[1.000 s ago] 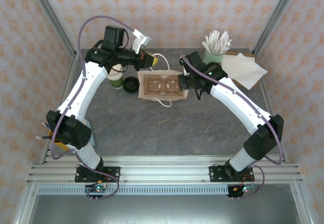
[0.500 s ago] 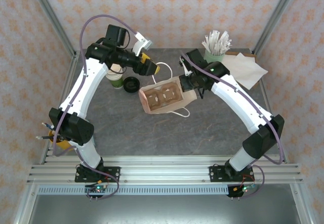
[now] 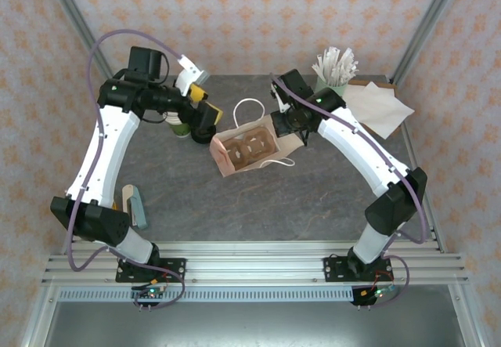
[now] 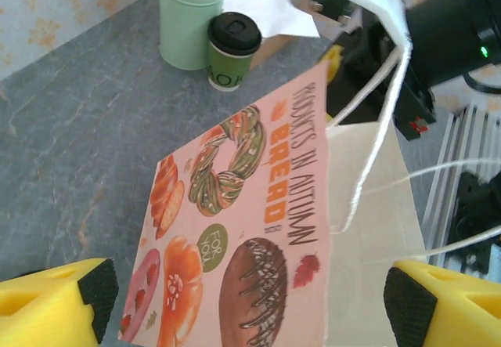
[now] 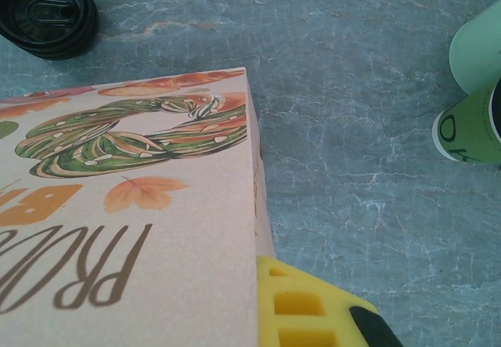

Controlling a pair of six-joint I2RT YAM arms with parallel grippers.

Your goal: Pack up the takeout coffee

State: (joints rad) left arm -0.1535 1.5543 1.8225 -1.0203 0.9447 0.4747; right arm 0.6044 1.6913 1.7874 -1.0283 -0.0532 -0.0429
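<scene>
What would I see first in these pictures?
The peach paper bag printed with doughnuts and bread jumps out, in the middle of the grey table, its edge pinched by the right end effector. Behind it, back right, a small green paper cup with a black plastic lid stands beside a mint-green holder of wrapped straws.

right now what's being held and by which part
The right gripper pinches the paper bag at its open top edge; left gripper is open, holding nothing.
</scene>
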